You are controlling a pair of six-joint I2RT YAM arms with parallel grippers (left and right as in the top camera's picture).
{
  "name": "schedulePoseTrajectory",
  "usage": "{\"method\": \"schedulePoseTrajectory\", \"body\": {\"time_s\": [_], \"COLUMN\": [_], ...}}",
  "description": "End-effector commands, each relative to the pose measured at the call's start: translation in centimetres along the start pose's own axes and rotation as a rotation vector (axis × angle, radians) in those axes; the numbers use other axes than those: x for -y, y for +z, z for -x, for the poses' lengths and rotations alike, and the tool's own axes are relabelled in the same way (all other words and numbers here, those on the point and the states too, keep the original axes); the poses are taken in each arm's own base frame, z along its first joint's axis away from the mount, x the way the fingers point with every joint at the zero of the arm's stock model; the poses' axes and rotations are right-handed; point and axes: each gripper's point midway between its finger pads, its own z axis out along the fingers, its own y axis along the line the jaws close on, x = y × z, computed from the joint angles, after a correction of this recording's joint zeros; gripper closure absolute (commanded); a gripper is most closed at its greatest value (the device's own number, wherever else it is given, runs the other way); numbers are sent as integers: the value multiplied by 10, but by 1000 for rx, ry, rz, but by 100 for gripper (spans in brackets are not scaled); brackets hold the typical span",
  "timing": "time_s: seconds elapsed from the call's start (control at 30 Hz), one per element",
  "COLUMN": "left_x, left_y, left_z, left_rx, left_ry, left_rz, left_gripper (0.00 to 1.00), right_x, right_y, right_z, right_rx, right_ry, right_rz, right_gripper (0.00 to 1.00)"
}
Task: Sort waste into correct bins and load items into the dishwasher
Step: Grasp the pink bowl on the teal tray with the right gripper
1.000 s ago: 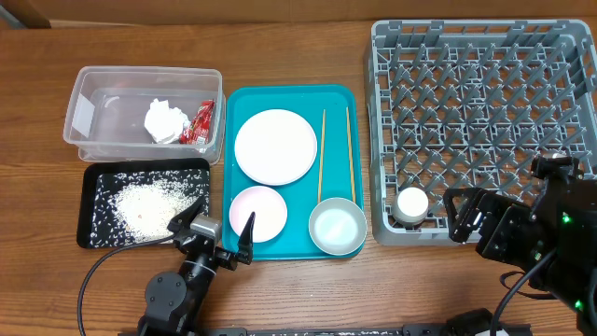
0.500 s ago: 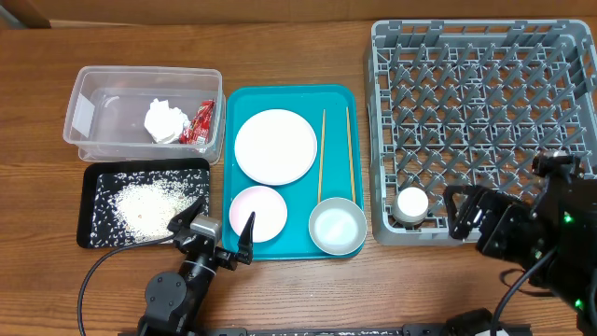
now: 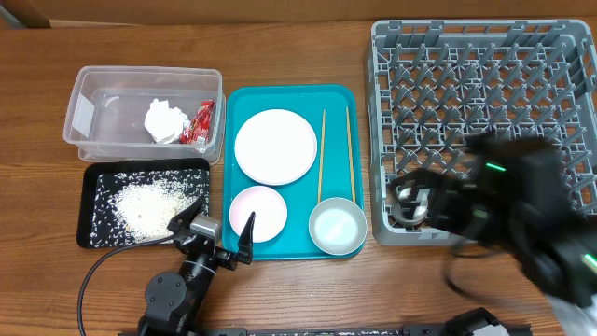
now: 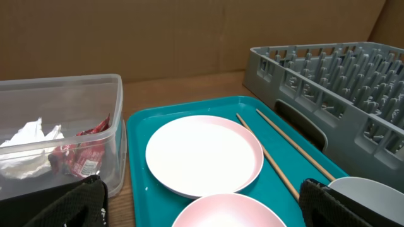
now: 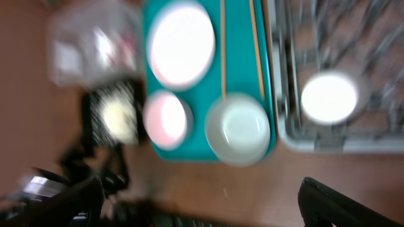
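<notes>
Left gripper (image 3: 225, 211) apart near pink bowl (image 3: 258, 211); right gripper (image 3: 415, 203) (blurred) apart above white cup (image 5: 328, 98) in rack (image 3: 377, 121).

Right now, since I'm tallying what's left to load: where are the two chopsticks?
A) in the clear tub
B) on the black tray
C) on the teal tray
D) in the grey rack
C: both chopsticks lie on the teal tray, beside the plate.
</notes>
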Motion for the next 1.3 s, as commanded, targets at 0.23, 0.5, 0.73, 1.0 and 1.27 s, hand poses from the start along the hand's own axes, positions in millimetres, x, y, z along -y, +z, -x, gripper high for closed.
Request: {"method": "schedulePoseTrajectory", "body": {"time_s": [0.23, 0.5, 0.73, 1.0, 1.27], "left_x": [-2, -2, -2, -2, -2], "left_y": [0, 0, 0, 0, 0], "left_z": [-2, -2, -2, -2, -2], "left_rx": [4, 4, 4, 4, 4], "left_ry": [4, 5, 4, 4, 4], "left_rz": [6, 6, 6, 6, 6], "left_gripper": [0, 0, 0, 0, 0], "right_x": [9, -6, 20, 37, 41], "right_y": [94, 126, 167, 195, 206], "right_z": [-55, -64, -92, -97, -104], "right_rx": [-63, -84, -203, -185, -207], "right_ry": [-129, -123, 155, 267, 306], "right_rz": [-241, -255, -458, -558, -532], "right_gripper": [0, 0, 5, 22, 16]}}
